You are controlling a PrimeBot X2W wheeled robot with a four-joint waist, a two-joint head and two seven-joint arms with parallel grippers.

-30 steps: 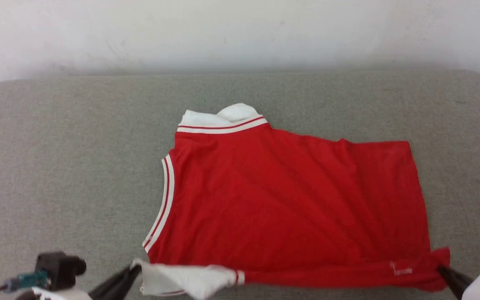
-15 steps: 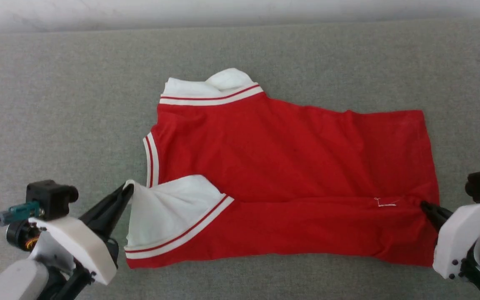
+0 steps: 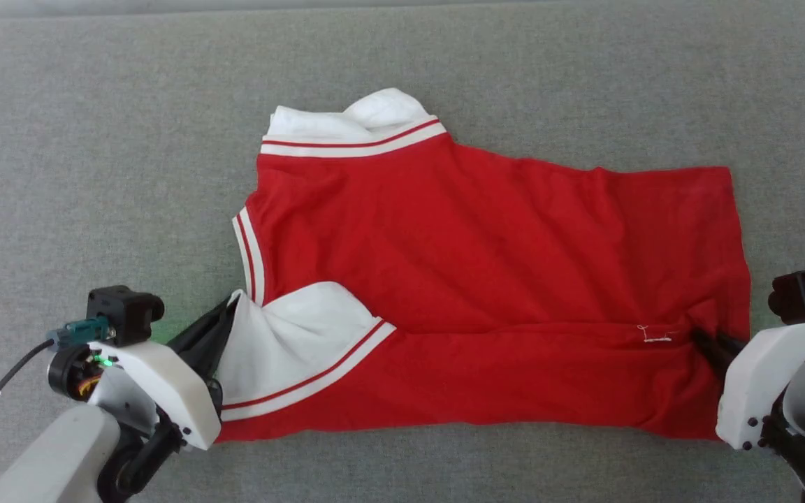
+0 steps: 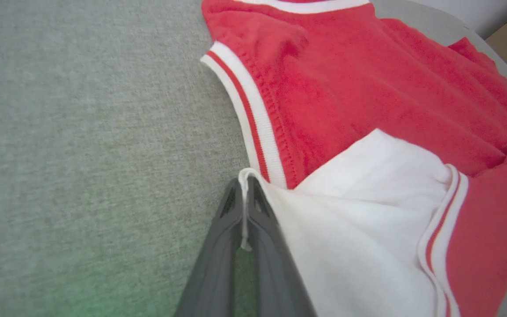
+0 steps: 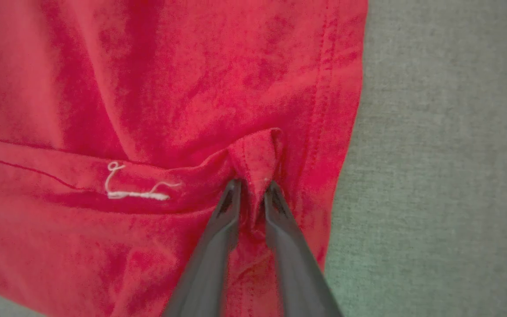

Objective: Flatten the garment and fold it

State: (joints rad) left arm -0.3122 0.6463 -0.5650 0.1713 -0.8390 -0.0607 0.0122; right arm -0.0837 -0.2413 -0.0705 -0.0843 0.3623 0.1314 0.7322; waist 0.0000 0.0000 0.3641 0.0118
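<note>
Across the grey tabletop [image 3: 95,105], the garment [image 3: 479,265] plain red side up, near long edge doubled over toward the middle, probably as a first lengthwise fold; at the collar end, left pincer [image 4: 242,193] clenched on the white sleeve [image 3: 284,335] edge, pinning that corner in line; at the hem end, right pincer [image 5: 253,189] grasping a pinched ridge of red cloth, seemingly to draw the fold taut; just beside it, a loose white thread [image 5: 134,191].

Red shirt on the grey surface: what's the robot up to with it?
A two-armed robot is folding the red shirt on a grey fabric surface. Its left gripper pinches the white sleeve by its edge, and its right gripper pinches a hem corner. The near side is already folded over onto the body, with some wrinkles left.
</note>
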